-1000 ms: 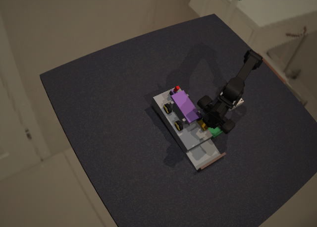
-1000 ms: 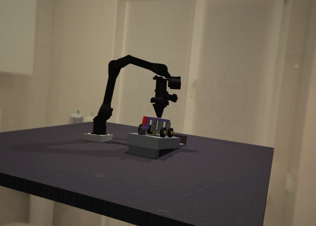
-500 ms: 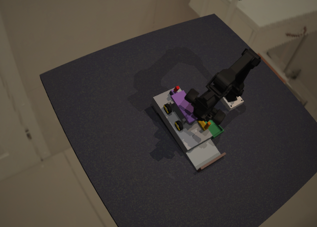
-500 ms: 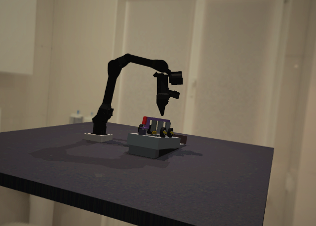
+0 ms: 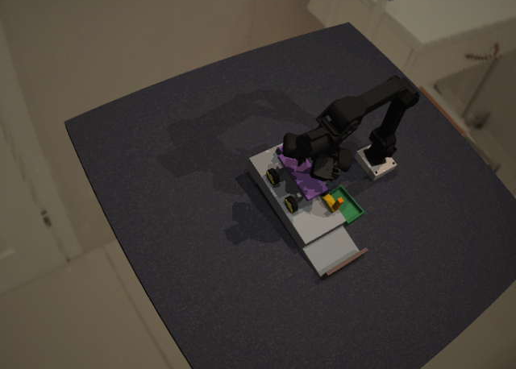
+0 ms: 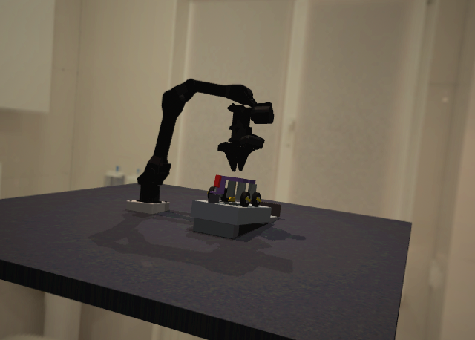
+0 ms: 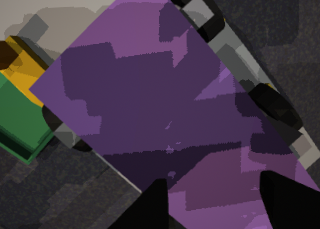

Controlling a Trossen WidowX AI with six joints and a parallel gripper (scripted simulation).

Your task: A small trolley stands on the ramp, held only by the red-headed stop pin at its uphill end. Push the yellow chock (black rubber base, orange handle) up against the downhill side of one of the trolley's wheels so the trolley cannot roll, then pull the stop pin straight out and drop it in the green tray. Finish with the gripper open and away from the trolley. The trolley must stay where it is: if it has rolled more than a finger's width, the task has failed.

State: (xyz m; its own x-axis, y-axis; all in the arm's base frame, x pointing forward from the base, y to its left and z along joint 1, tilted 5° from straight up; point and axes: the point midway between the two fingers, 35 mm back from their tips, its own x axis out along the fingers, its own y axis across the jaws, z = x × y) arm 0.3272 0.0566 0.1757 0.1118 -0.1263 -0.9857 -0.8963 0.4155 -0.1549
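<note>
The trolley [image 5: 309,187] [image 6: 245,180] [image 7: 140,84], with a purple top and black wheels, stands on the grey ramp [image 5: 314,227] [image 6: 214,210]. The yellow chock [image 5: 329,201] [image 7: 25,73] with its orange handle [image 5: 339,201] sits at the ramp's tray side, just downhill of the tray-side lower wheel; whether they touch is unclear. The red pin head [image 6: 217,181] stands at the trolley's uphill end and is hidden by the arm in the top view. My gripper [image 6: 237,170] [image 7: 214,184] is partly open and empty, pointing down above the trolley. The green tray [image 5: 353,210] [image 7: 22,116] holds no visible pin.
The tray lies beside the ramp, on the side of the robot base [image 5: 375,169] [image 6: 148,206]. A brown end board [image 5: 347,261] [image 6: 275,208] crosses the ramp's low end. The trolley's top lies close under my fingers.
</note>
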